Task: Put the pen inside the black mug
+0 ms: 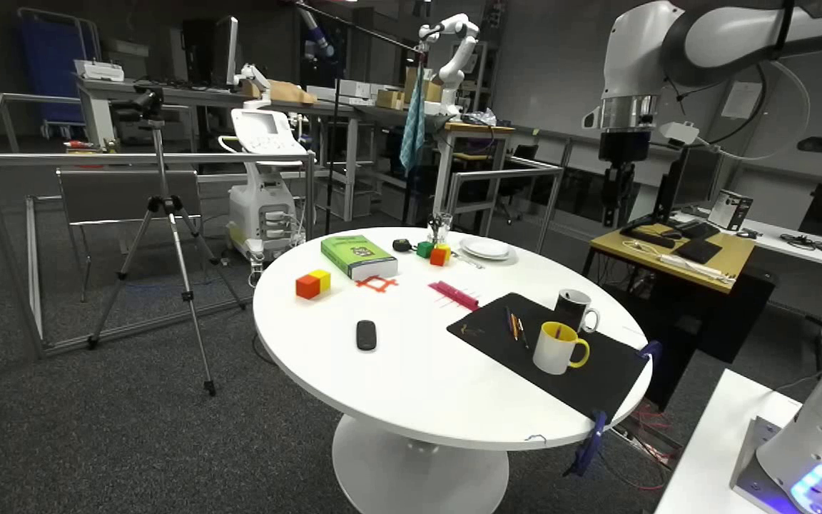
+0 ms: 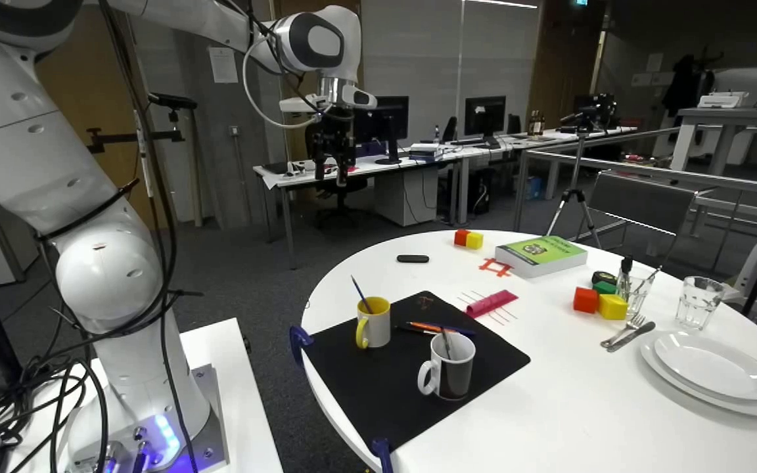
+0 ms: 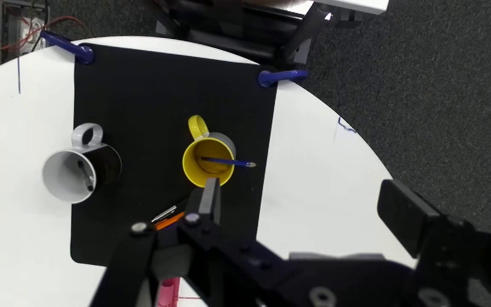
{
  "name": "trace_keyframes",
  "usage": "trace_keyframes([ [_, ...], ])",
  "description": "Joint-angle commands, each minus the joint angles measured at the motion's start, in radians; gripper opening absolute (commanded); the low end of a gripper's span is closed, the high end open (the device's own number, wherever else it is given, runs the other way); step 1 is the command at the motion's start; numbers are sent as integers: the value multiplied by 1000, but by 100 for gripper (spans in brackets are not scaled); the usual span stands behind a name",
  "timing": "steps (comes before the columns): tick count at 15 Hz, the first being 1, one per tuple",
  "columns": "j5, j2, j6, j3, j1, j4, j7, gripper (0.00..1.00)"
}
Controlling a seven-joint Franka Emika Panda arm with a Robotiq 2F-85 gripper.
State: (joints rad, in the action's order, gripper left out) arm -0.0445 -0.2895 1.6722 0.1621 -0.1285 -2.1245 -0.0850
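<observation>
In the wrist view, the gripper (image 3: 300, 199) is released, fingers wide apart. In an exterior view, the black mug (image 2: 455, 373) holds a dark pen (image 2: 446, 343), writing tools (image 2: 428, 326) lie just behind, and the yellow mug (image 2: 378, 326) holds a blue pencil (image 2: 361, 295). Farther off, slim items (image 2: 626, 265) stand in a glass (image 2: 639, 297), and the green book (image 2: 543, 252) bears unreadably small print.

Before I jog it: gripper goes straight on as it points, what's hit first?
Probably the mat, near the yellow mug. The gripper points down, open; depth is unclear, so it could clip that mug first.
</observation>
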Motion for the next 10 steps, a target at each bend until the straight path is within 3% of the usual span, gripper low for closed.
trace_keyframes([
  [1,-5,12,30,-13,19,-12,-75,100],
  [10,6,60,150,-60,93,-57,-308,100],
])
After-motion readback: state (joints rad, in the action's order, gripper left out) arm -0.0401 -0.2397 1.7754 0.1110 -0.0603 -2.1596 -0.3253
